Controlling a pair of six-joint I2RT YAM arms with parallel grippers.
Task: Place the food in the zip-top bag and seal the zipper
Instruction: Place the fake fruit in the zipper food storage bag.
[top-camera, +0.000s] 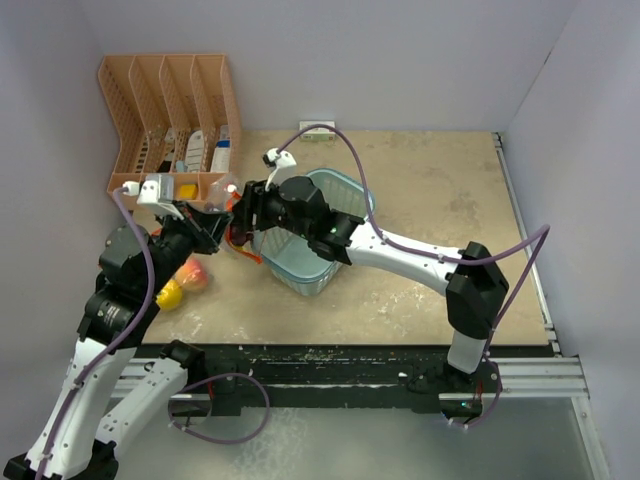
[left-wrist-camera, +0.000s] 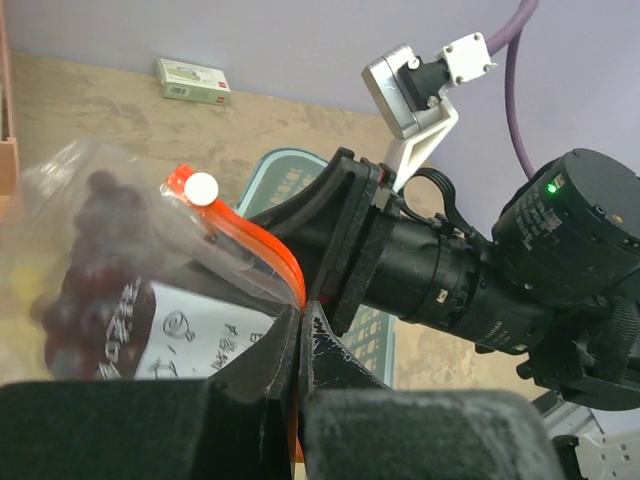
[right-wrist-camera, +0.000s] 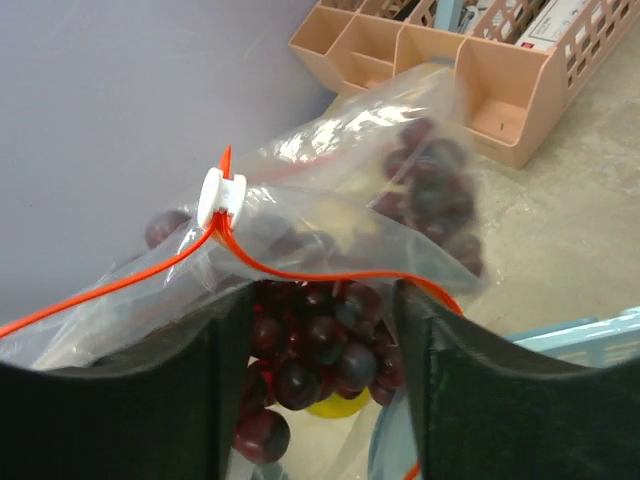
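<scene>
The clear zip-top bag (left-wrist-camera: 70, 180) hangs in the air between both grippers, also in the right wrist view (right-wrist-camera: 330, 170). My left gripper (left-wrist-camera: 300, 315) is shut on its orange-red zipper (left-wrist-camera: 255, 235), with the white slider (left-wrist-camera: 201, 187) at the far end. My right gripper (right-wrist-camera: 320, 295) is open around the dark red grape bunch (right-wrist-camera: 320, 350) in the bag, and the zipper (right-wrist-camera: 330, 275) drapes over its fingers. More grapes show hazily through the plastic. In the top view both grippers, left (top-camera: 205, 228) and right (top-camera: 243, 208), meet by the organizer. A peach-like fruit (top-camera: 192, 273) and a yellow fruit (top-camera: 168, 294) lie on the table.
A light blue mesh basket (top-camera: 345, 190) stands under my right arm. A peach-coloured slotted organizer (top-camera: 170, 100) stands at the back left. A small white-green box (left-wrist-camera: 193, 80) lies by the back wall. A yellow fruit (right-wrist-camera: 340, 405) shows below the grapes.
</scene>
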